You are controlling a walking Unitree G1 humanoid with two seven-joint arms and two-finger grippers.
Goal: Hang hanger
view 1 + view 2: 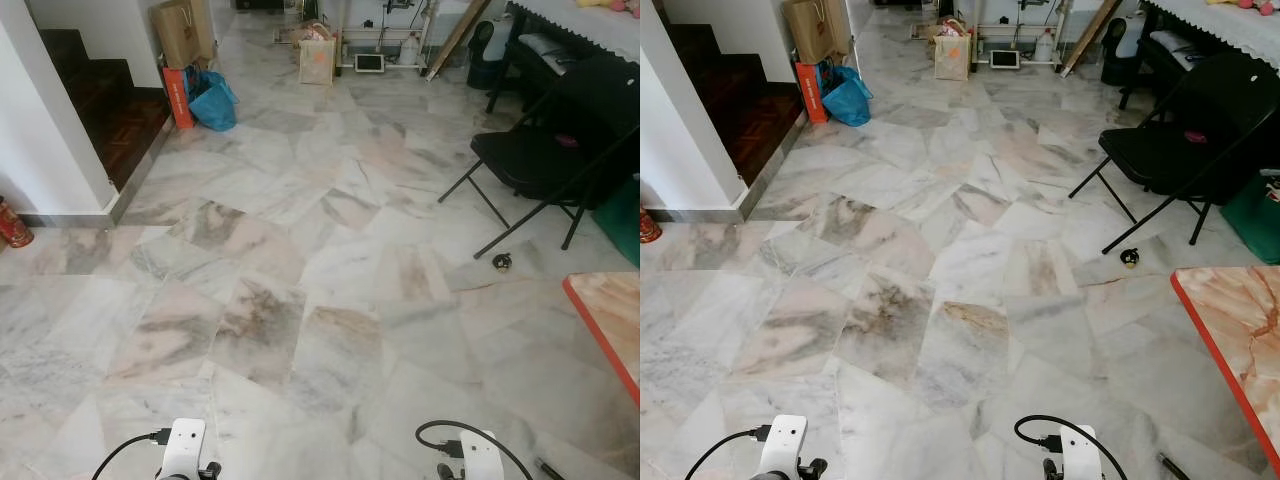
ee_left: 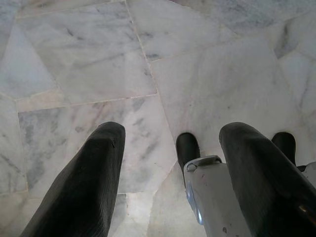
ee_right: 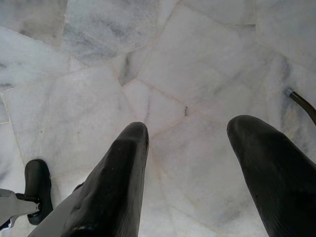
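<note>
I see no hanger in any view. Both arms hang low, their white wrists (image 1: pixel 183 447) (image 1: pixel 480 455) at the bottom edge of the eye views. In the left wrist view my left gripper (image 2: pixel 173 129) is open, its two black fingers spread over bare marble floor (image 2: pixel 98 64), with part of my own grey body beside one finger. In the right wrist view my right gripper (image 3: pixel 190 126) is also open over the floor and holds nothing. A thin dark rod (image 3: pixel 302 103) lies on the floor near the right gripper, its far end cut off.
Pale marble floor (image 1: pixel 300 280) stretches ahead. A black folding chair (image 1: pixel 540 150) stands at the right, with a small round object (image 1: pixel 502 262) near its legs. A red-edged table corner (image 1: pixel 610 320) juts in at the near right. Dark stairs (image 1: pixel 100 100) and bags (image 1: pixel 212 100) are far left.
</note>
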